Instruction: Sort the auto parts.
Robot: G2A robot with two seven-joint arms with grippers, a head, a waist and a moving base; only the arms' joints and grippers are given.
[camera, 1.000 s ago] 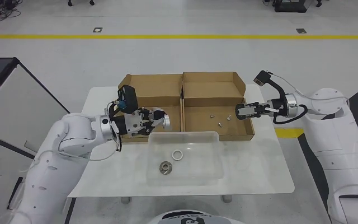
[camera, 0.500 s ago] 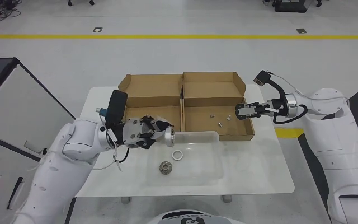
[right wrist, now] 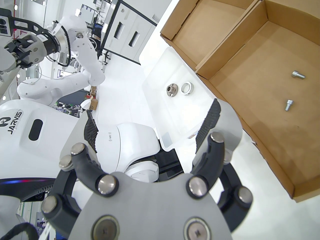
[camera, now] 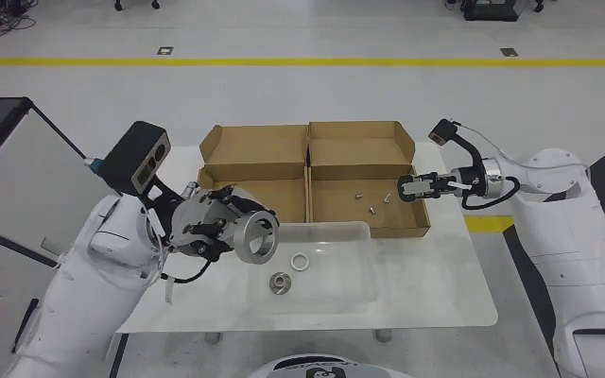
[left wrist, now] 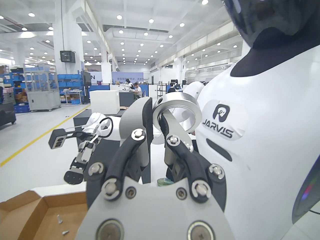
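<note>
My left gripper [camera: 248,234] is raised above the far left corner of the clear tray [camera: 364,283], tilted upward. It is shut on a large metal ring [camera: 255,236], one finger [left wrist: 147,116] outside the ring [left wrist: 177,112] and the other inside it. A white ring [camera: 302,261] and a flanged metal hub [camera: 279,281] lie in the tray. My right gripper [camera: 405,186] hangs open and empty over the right rim of the right cardboard box [camera: 406,142]. Three bolts [right wrist: 298,75] [right wrist: 288,104] lie on that box's floor.
The left cardboard box [camera: 250,142] stands beside the right one at the back of the white table [camera: 454,293]. The tray [right wrist: 160,76] sits just in front of both boxes. Bare table lies to the right of the tray.
My left arm has lifted away from the left box and swung toward the tray's left end, turning the held ring upward. The right arm has kept still.
</note>
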